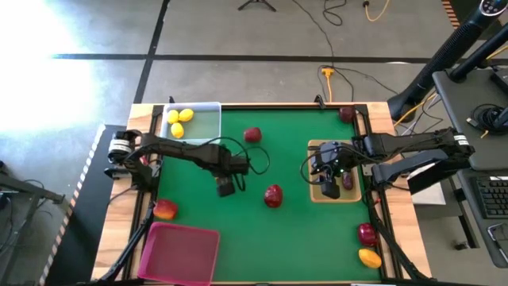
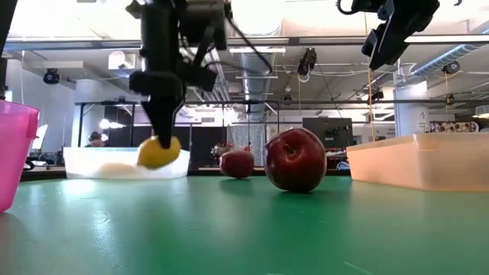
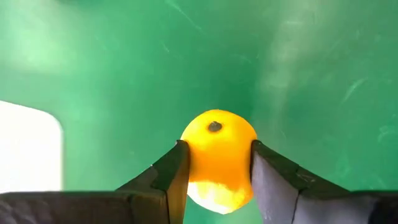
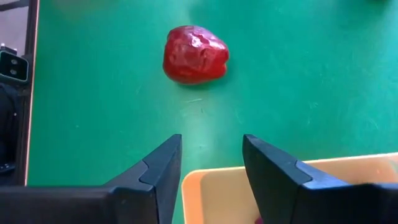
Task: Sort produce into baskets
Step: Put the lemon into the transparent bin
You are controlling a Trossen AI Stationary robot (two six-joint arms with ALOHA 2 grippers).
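Reaching in from nine o'clock, the left arm bends over mid-worktop (image 1: 294, 230), its left end effector (image 3: 214, 165) pointing down and pinching a yellow lemon (image 3: 217, 158) — just clear of the green surface. From three o'clock the right end effector (image 4: 211, 165) hovers spread over the tan tray (image 1: 317, 196).

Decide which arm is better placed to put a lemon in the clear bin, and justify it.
Left. The left gripper is already shut on a lemon, with the clear bin nearby; the right gripper is open and empty over the tan tray.
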